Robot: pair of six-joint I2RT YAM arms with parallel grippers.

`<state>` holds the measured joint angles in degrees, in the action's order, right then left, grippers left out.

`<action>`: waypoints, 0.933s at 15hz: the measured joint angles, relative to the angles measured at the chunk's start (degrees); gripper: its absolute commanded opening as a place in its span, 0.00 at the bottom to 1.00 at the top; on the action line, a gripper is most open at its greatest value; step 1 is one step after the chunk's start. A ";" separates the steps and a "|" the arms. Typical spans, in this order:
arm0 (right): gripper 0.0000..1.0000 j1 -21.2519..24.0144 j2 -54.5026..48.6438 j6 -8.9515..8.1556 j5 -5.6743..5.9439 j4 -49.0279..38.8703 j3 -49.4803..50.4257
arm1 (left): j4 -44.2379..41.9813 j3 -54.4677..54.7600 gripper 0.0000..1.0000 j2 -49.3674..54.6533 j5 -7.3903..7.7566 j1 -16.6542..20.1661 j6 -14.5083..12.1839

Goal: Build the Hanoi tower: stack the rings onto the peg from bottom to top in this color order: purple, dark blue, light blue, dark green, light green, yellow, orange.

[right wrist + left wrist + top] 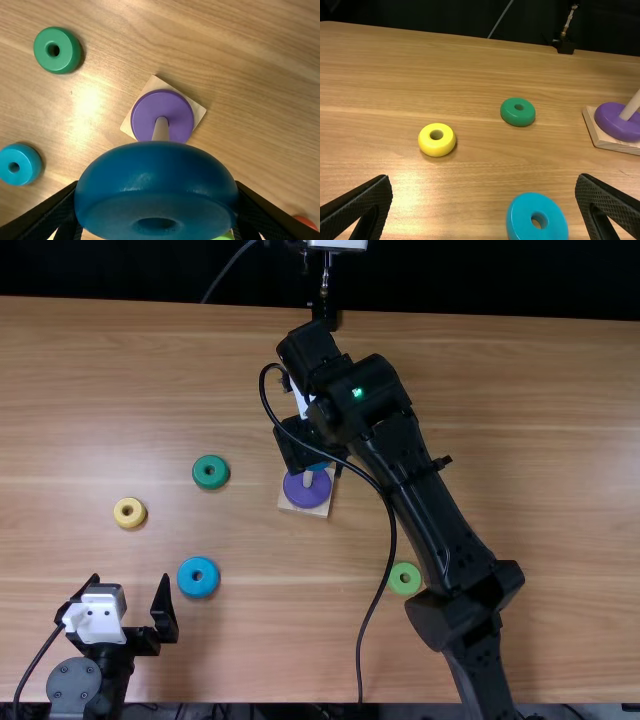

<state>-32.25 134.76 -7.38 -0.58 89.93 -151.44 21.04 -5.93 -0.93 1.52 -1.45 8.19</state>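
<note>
In the top view my right gripper [318, 462] is over the peg base [318, 510], which carries the purple ring [306, 490]. The right wrist view has my right gripper [157, 210] shut on the dark blue ring [155, 175], close by the peg [161, 129]. My left gripper [143, 605] stands open at the near left; in its wrist view the left gripper [485, 200] holds nothing. Lying on the table are the light blue ring [198, 577], dark green ring [210, 472], yellow ring [129, 513] and light green ring [404, 578]. An orange ring [306, 221] appears at the right wrist view's edge.
My right arm [430, 510] stretches from the near right to above the base, its cable looping beside it. A black stand [564, 46] is at the wooden table's [560, 440] far edge.
</note>
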 measured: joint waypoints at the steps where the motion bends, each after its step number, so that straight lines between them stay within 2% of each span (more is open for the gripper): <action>1: 0.02 -0.02 0.33 0.02 0.00 0.13 -1.27 | 0.00 0.00 1.00 0.00 -0.02 0.00 0.00; 4: 0.02 -0.02 0.46 0.00 0.00 0.02 -4.31 | 0.00 0.00 1.00 0.00 0.00 0.00 0.00; 14: 0.02 -0.02 1.44 0.02 0.00 0.07 -4.55 | 0.00 0.00 1.00 0.00 0.00 0.00 -0.02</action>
<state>-32.27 136.20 -7.35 -0.58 90.00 -155.98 21.04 -5.93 -0.93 1.52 -1.45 8.16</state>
